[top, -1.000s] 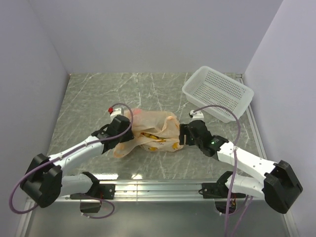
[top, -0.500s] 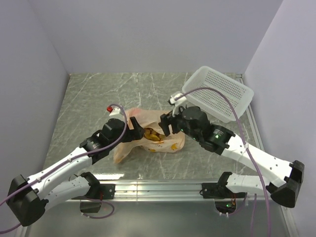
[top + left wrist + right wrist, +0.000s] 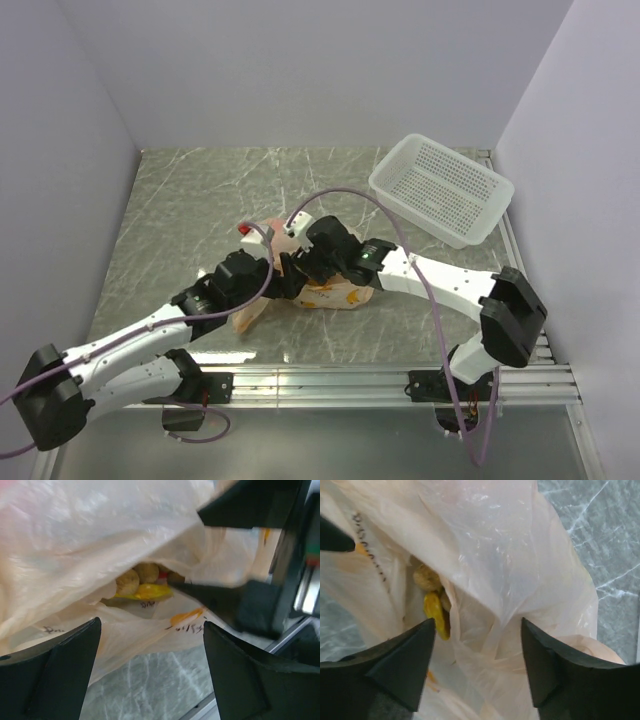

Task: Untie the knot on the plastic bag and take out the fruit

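Nearest us, the left gripper (image 3: 150, 632) and right gripper (image 3: 477, 625) stand with fingers apart, holding nothing, at the plastic bag (image 3: 338, 292) mid-table. We judge its film light, limp and slippery, so pinch a rim fold. The fruit (image 3: 137, 580) shows inside at 12 o'clock, and the basket (image 3: 440, 190) lies at 2 o'clock.

A lab test booth: plain white walls (image 3: 300, 70) enclose a marbled tabletop (image 3: 200, 190).

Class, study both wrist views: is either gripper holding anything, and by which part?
Nothing is held. The left gripper and the right gripper both stand open at the mouth of the plastic bag, with no film pinched between their fingers.
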